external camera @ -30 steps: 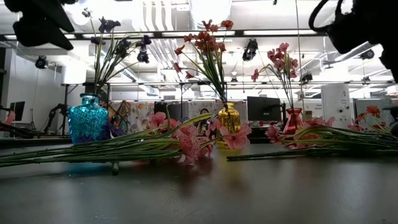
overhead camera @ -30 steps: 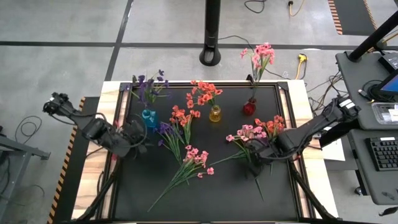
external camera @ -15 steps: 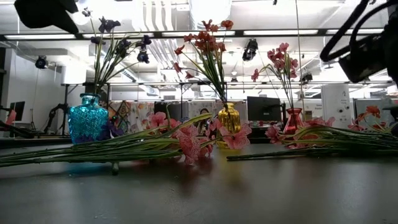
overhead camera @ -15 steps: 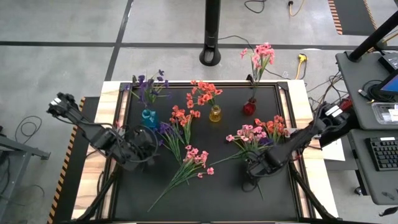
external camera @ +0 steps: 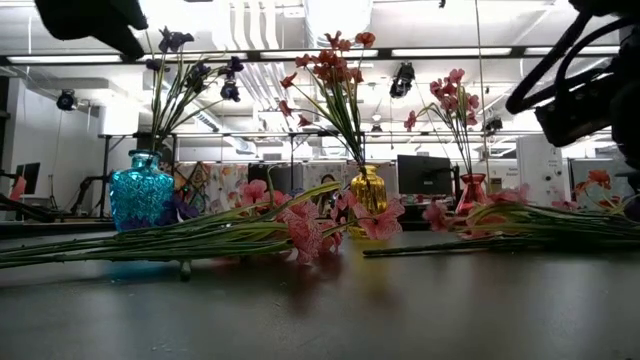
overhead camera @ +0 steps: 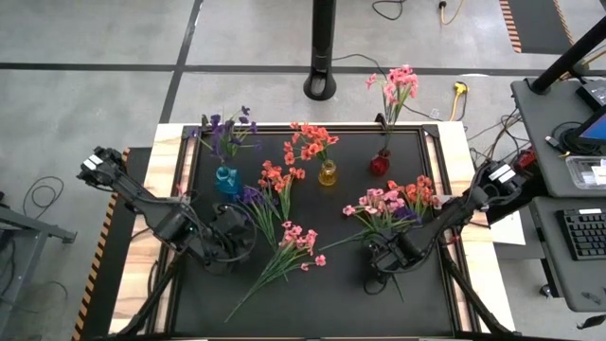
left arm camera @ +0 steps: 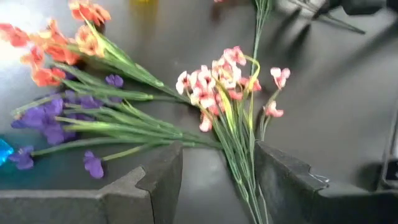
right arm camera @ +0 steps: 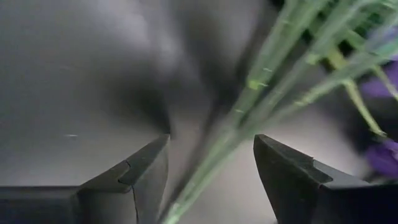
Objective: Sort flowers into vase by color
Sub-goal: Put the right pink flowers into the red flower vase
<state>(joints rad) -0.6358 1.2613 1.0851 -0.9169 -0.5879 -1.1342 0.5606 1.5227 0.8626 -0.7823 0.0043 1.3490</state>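
Observation:
Loose flower sprays lie flat on the black mat in two heaps. The left heap holds purple, orange-red and pink sprays. The right heap holds pink, orange-red and purple ones. My left gripper is open above the left heap, with the pink spray's stems between its fingers. My right gripper is open low over the right heap's stem ends, its fingers on either side of the green stems. Neither gripper holds anything.
Three vases stand at the far side. The blue vase holds purple flowers, the yellow vase orange-red and the red vase pink. They also show in the low view. The mat's near edge is bare.
My left gripper has gone toward the table's right and near edges, over the pink spray's stems. My right gripper has gone down and toward the near-left, onto the stem ends of the right heap. The flowers have not moved.

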